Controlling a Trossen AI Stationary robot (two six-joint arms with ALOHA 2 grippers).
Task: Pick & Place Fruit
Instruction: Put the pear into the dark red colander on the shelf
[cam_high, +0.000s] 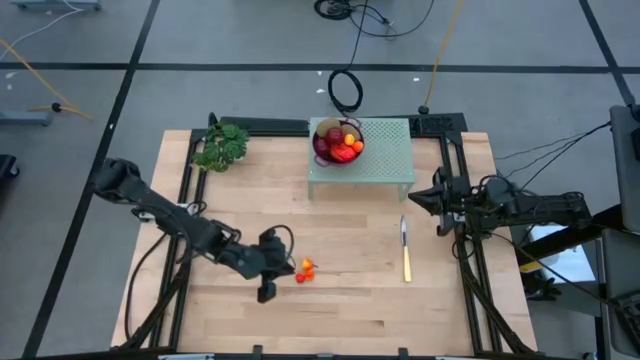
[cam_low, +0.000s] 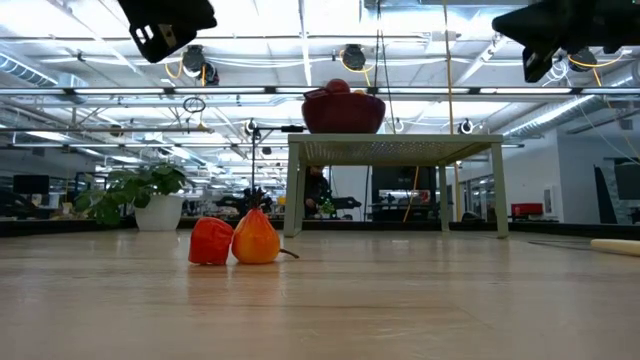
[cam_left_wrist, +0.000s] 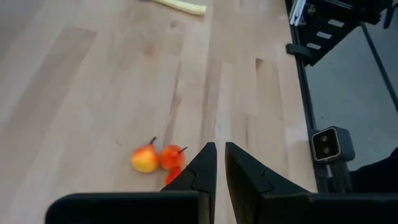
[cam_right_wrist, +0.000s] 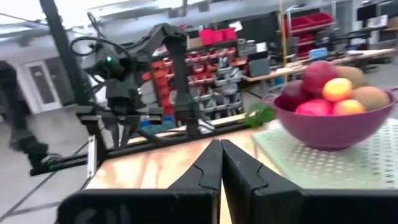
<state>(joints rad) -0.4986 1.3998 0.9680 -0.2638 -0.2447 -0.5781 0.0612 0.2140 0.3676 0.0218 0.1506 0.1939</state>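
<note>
Left gripper (cam_left_wrist: 220, 163), nearly closed, partly hides a red fruit (cam_left_wrist: 172, 177).

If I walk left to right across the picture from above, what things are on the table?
Green leafy bunch → left gripper, jaws shut → small orange-red fruits → purple bowl of fruit → yellow-handled knife → right gripper, jaws shut.

Bright, even overhead light fills the high view, leaving only faint, soft shadows on the pale wooden table (cam_high: 350, 300). In the low view, ceiling light strips (cam_low: 420, 40) glare white across the top of the frame, and the arms show as dark silhouettes against them. The left wrist view is slightly soft (the small fruit (cam_left_wrist: 155, 158) has fuzzy edges). The right wrist view is hazy, its upper background washed out.
</note>
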